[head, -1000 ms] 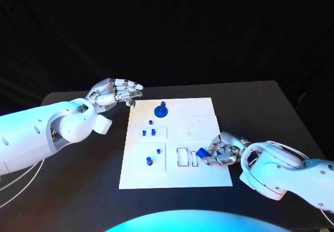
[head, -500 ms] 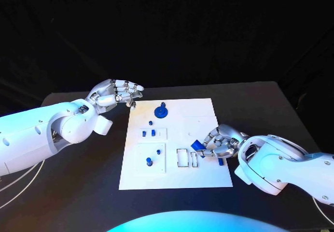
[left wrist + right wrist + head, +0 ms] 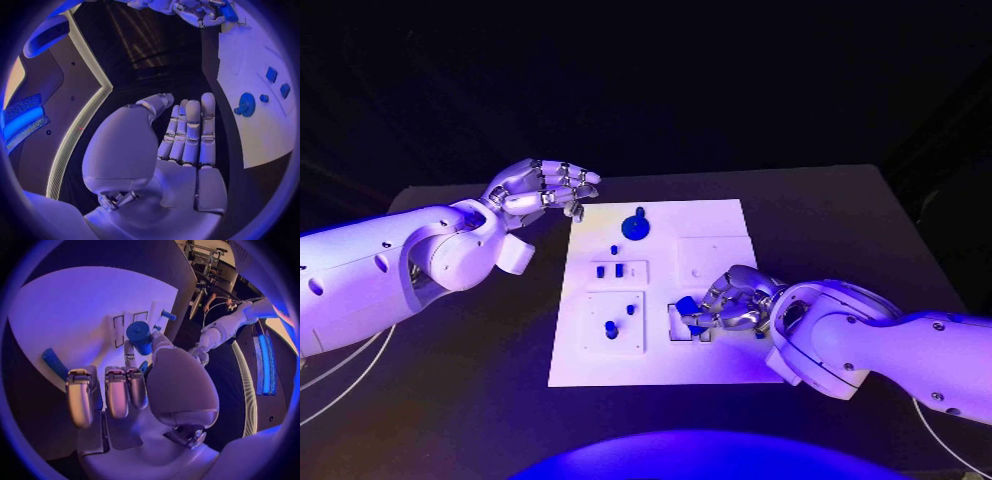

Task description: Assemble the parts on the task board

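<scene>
Two white arms reach over a black worktop [image 3: 473, 380] with dark room behind its far edge. The task board [image 3: 711, 370], a white plate, lies in the worktop's middle, its long sides running from near edge to far edge.

The right hand [image 3: 727, 303] sits over the board's near right part, at the narrow slots, its fingers clamped on a blue part [image 3: 687, 306]; in the right wrist view this blue cylinder [image 3: 139, 335] is pinched just above the two rectangular slots [image 3: 128, 322]. Another small blue piece [image 3: 54, 363] lies on the board beside the hand there.

The left hand [image 3: 540, 187] hovers by the board's far left corner, fingers curled together with nothing in them; the left wrist view shows them [image 3: 189, 131] folded side by side.

On the board, a round blue knob [image 3: 635, 230] stands near the far edge, two small blue pieces [image 3: 607, 271] sit in a raised oblong plate behind a square plate holding blue pegs [image 3: 620, 320].
</scene>
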You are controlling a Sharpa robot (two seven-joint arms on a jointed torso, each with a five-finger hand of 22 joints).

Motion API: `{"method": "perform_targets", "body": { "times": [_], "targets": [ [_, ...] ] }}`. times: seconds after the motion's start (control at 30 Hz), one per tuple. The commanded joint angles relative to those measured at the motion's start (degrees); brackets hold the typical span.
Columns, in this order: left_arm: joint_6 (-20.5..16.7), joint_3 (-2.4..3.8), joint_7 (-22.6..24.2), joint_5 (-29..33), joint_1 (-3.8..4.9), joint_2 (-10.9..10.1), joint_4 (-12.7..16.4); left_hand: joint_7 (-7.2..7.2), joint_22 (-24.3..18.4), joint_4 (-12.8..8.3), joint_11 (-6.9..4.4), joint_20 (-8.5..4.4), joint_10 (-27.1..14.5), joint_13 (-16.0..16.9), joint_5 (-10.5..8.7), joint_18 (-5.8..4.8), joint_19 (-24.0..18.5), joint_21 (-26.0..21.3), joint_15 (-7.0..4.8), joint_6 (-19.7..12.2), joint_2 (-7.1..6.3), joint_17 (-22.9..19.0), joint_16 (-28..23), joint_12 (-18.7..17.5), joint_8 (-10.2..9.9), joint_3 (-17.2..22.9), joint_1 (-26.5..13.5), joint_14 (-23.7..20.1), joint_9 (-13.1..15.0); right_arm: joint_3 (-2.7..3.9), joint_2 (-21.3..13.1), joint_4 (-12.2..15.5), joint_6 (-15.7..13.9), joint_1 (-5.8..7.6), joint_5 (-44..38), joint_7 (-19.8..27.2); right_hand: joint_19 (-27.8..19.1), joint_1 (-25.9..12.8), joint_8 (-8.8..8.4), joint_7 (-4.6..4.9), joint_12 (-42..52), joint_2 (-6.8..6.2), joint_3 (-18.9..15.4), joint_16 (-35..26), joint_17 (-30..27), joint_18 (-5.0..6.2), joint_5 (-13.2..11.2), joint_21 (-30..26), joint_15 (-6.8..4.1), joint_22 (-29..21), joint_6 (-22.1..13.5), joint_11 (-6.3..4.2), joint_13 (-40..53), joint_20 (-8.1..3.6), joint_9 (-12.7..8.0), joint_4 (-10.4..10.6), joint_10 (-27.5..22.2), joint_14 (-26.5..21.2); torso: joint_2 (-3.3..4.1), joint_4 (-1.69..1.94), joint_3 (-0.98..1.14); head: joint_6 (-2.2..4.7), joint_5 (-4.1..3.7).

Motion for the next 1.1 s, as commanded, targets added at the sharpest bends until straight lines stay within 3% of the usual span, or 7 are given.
{"method": "perform_targets", "body": {
  "times": [0.03,0.27,0.6,0.77,0.87,0.93,1.1],
  "targets": [
    [0.96,0.03,0.22,0.26,-0.05,0.09,0.19,0.02,-0.08,0.29,0.03,0.23,-0.47,-0.09,0.3,0.88,0.12,-0.33,0.27,-0.56,0.07,0.01,-0.16,0.22,0.38,0.03,-0.47,-0.23,-0.09,0.0,0.59,-0.42,2.33,-0.18,0.38,-0.81,5.99,-2.28,0.5,-1.41,-0.64,-0.82,-1.35,0.19,15.06,-0.81,2.15,0.25,-0.42,15.1,1.5,-0.36,14.17,-0.31,0.74,-0.07,5.25,5.98,-0.01,-0.03,0.0,-0.12,0.33],
    [0.97,0.03,0.23,0.28,-0.05,0.05,0.23,0.02,-0.09,0.31,0.03,0.22,-0.48,-0.1,0.31,0.88,0.12,-0.34,0.28,-0.56,0.09,0.01,-0.16,0.23,0.39,0.04,-0.49,-0.24,-0.09,0.0,1.7,-1.57,1.02,-0.27,-1.83,-1.41,5.99,-2.89,0.77,-1.48,-0.66,-0.92,-1.83,0.19,15.06,-0.81,2.61,0.25,-0.5,15.1,1.67,-0.45,14.17,-0.35,0.88,-0.05,5.25,5.98,0.0,0.01,0.02,-0.06,0.48],
    [0.94,0.03,0.23,0.3,-0.05,0.02,0.23,0.02,-0.11,0.37,0.03,0.23,-0.5,-0.11,0.33,0.89,0.13,-0.36,0.28,-0.58,0.2,0.01,-0.16,0.26,0.43,0.1,-0.52,-0.24,-0.1,0.0,3.03,-2.71,2.69,-0.33,-1.45,0.31,5.99,-4.44,1.27,-1.61,-0.63,-1.16,-3.32,0.19,15.06,-0.81,1.36,0.25,-0.62,15.1,1.69,-0.57,14.22,-0.45,1.15,-0.02,5.29,5.98,0.0,-0.02,0.08,-0.33,0.87],
    [0.93,0.03,0.21,0.3,-0.05,-0.02,0.23,0.02,-0.11,0.37,0.03,0.23,-0.5,-0.11,0.33,0.89,0.13,-0.36,0.28,-0.58,0.2,0.01,-0.16,0.26,0.43,0.1,-0.52,-0.24,-0.1,-0.01,3.65,-3.44,1.98,-0.39,-2.64,0.22,5.99,-5.29,1.73,-1.66,-0.71,-0.65,-4.85,0.19,15.06,-0.81,-1.24,0.25,-0.66,15.1,1.47,-0.6,14.18,-0.5,1.43,0.01,5.26,5.98,-0.02,-0.06,0.04,-0.19,0.79],
    [0.91,0.03,0.21,0.3,-0.05,-0.05,0.24,0.02,-0.11,0.37,0.03,0.23,-0.5,-0.11,0.33,0.89,0.13,-0.36,0.28,-0.58,0.2,0.01,-0.16,0.26,0.43,0.1,-0.52,-0.24,-0.1,-0.01,3.92,-3.82,2.38,-0.4,-4.03,0.55,5.99,-7.29,2.26,-1.69,-0.74,-0.11,-7.22,0.19,15.06,-0.81,-5.98,0.25,-0.67,15.1,1.3,-0.59,14.19,-0.51,1.73,0.14,5.27,5.98,-0.01,-0.06,0.02,-0.15,0.73],
    [0.92,0.03,0.21,0.31,-0.05,-0.06,0.25,0.02,-0.11,0.37,0.03,0.23,-0.5,-0.11,0.33,0.89,0.13,-0.36,0.28,-0.58,0.2,0.01,-0.16,0.26,0.43,0.1,-0.52,-0.24,-0.1,-0.01,4.04,-3.97,2.68,-0.42,-5.08,0.78,5.99,-8.67,2.43,-1.63,-0.86,-0.19,-8.47,0.19,15.06,-0.81,-7.47,0.25,-0.64,15.1,1.11,-0.57,14.11,-0.49,1.84,0.18,5.19,5.98,0.01,-0.03,0.01,-0.12,0.76],
    [0.92,0.03,0.19,0.32,-0.05,-0.12,0.27,0.01,-0.13,0.4,0.03,0.23,-0.52,-0.11,0.35,0.89,0.14,-0.38,0.28,-0.58,0.28,0.02,-0.16,0.29,0.46,0.15,-0.53,-0.25,-0.11,-0.01,4.33,-4.29,3.32,-0.56,-7.92,1.21,5.99,-12.02,2.75,-1.52,-1.14,-1.51,-10.82,0.19,15.06,-0.81,-8.26,0.25,-0.55,15.1,0.69,-0.49,13.93,-0.42,2.05,0.27,5.03,5.98,-0.02,-0.02,0.03,-0.17,0.85]
  ]
}}
